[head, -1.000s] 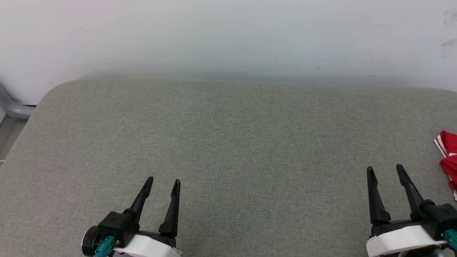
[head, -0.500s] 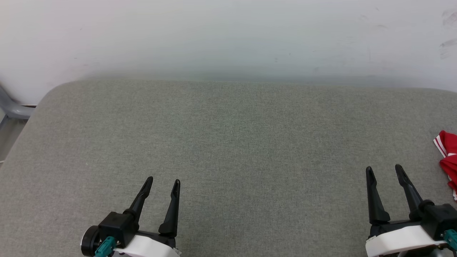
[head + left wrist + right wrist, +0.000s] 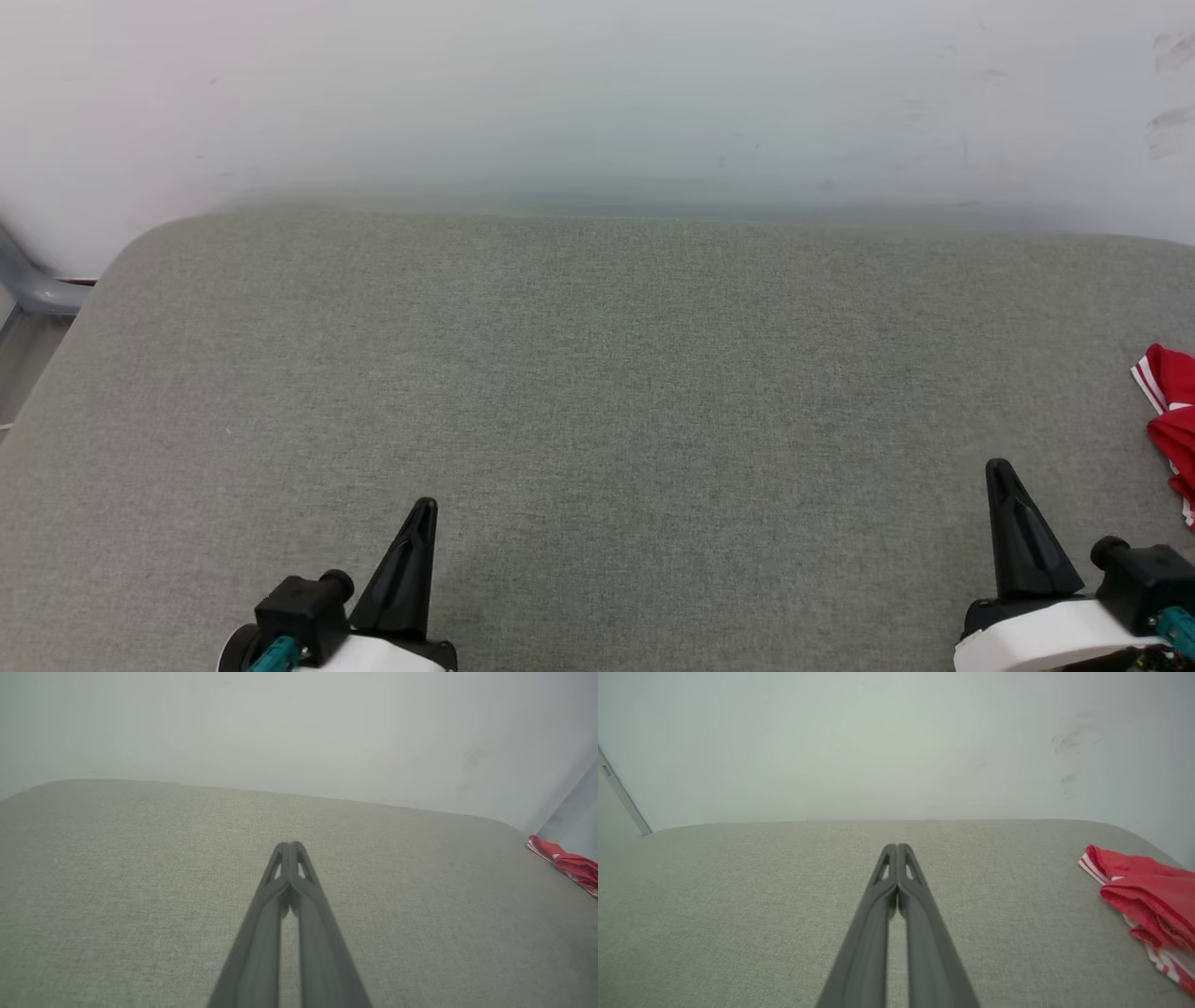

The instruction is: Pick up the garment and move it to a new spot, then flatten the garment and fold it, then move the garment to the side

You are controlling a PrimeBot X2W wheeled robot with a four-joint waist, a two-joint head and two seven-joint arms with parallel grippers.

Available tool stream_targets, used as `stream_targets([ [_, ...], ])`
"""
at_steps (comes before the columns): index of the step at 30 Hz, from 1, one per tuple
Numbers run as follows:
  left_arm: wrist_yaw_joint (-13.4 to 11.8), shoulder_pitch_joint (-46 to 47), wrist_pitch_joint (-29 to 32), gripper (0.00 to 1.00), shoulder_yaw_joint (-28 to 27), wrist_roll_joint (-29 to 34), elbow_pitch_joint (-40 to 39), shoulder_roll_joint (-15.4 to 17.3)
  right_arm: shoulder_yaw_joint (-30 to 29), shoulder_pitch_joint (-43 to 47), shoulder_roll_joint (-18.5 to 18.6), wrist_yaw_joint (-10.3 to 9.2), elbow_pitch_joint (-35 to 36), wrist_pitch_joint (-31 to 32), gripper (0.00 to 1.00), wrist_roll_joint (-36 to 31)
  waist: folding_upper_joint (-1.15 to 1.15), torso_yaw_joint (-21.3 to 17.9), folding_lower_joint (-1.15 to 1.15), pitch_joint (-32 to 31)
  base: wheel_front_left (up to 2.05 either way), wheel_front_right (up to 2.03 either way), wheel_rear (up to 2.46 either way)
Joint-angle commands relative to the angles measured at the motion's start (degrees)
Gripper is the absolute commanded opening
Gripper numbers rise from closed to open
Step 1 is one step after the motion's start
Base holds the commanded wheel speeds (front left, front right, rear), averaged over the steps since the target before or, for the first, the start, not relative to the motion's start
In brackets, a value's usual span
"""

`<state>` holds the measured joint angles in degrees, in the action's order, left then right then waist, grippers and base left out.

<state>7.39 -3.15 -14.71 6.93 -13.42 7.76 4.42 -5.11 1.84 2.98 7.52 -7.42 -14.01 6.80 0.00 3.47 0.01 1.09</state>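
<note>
The garment is a bunched red cloth with white-striped trim, lying at the far right edge of the grey padded surface; most of it is cut off by the frame. It shows as a red heap to the right in the right wrist view and as a small red strip far right in the left wrist view. My left gripper is at the lower left, shut on nothing, fingertips pressed together. My right gripper is at the lower right, shut and empty, a short way left of the garment.
A white wall rises right behind the padded surface. A grey metal frame piece stands past the rounded left corner. The padded surface spreads wide between and beyond both grippers.
Both grippers have shut; their fingers stood apart in the earlier frames. Both have also drawn back a little toward the bottom of the view. The garment has not moved.
</note>
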Motion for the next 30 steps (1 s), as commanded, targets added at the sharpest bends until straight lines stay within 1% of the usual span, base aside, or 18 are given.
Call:
stream_targets([
  [1, -0.1, 0.9, 0.3, 0.0, -0.3, -2.5, -1.0, 0.1, -0.3, -1.1, 0.0, 0.0, 0.5, 0.6, 0.0, 2.6, 0.0, 0.0, 0.0, 0.0, 0.0, 0.0, 0.0],
  [15, 0.0, 2.8, 3.5, 0.0, -1.7, -17.9, 0.7, 0.7, -0.3, -2.2, 0.0, -0.01, -0.5, 4.1, 0.0, 18.3, 0.0, -0.4, 0.0, -0.1, 0.0, 0.0, 0.0],
  [16, 0.0, 3.0, 3.8, 0.0, -1.9, -19.9, 0.9, 0.8, -0.3, -2.4, 0.0, -0.01, -0.6, 4.6, 0.0, 20.3, 0.0, -0.5, 0.0, -0.1, 0.0, 0.0, 0.0],
  [30, 0.0, 4.4, 6.5, 0.0, -3.2, -32.4, 2.0, 1.1, -0.5, -3.7, 0.0, -0.02, -1.8, 7.7, 0.0, 33.3, 0.0, -0.9, 0.0, -0.2, 0.0, 0.0, 0.0],
])
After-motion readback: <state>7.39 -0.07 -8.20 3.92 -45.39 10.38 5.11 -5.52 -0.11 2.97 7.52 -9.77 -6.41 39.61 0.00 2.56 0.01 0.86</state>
